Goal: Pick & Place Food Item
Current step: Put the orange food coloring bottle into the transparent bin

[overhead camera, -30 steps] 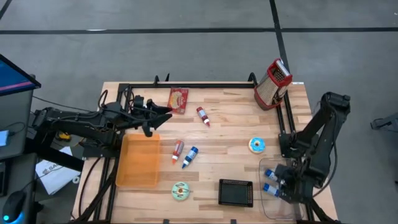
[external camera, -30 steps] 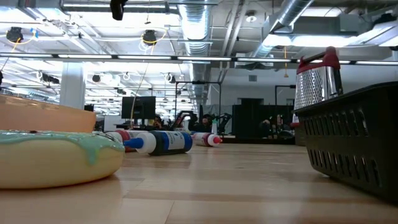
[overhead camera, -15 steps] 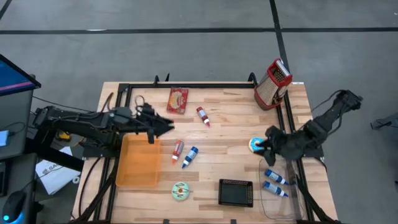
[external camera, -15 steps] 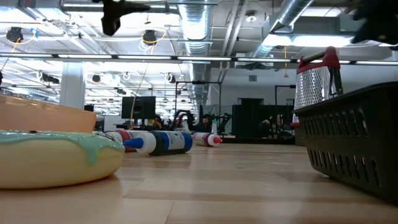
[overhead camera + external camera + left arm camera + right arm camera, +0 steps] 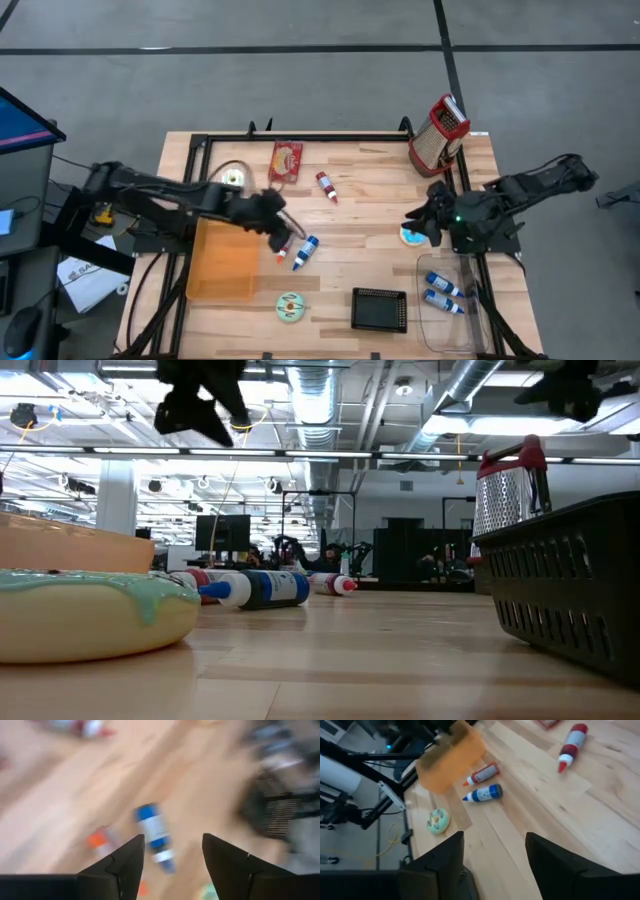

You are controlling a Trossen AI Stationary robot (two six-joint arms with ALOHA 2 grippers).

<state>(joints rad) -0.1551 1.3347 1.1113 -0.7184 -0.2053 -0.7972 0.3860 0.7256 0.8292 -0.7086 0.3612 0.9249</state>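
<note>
My left gripper [image 5: 281, 224] [image 5: 172, 840] hangs open above two bottles lying on the table: a blue-capped one [image 5: 305, 251] [image 5: 154, 832] and a red one [image 5: 286, 242] [image 5: 100, 840]. My right gripper [image 5: 416, 222] [image 5: 495, 837], also open, hovers at the blue-iced donut [image 5: 410, 236], which lies flat and is partly covered by it. A green-iced donut [image 5: 290, 307] [image 5: 90, 610] lies flat near the front edge. An orange tray [image 5: 222, 260] sits at the left. In the low view both grippers [image 5: 200, 400] [image 5: 565, 390] show high above the table.
A black basket [image 5: 379, 310] stands near the front edge. A clear container [image 5: 445, 295] at the right holds two blue bottles. A grater [image 5: 438, 135], a red packet [image 5: 286, 160] and another red bottle [image 5: 327, 186] lie toward the far edge. A black frame rail [image 5: 300, 138] borders the table.
My left gripper has swung from the far left toward the table's right and near side, ending over the two bottles. My right gripper has left the clear container and travelled toward the far edge and left, ending over the blue-iced donut.
</note>
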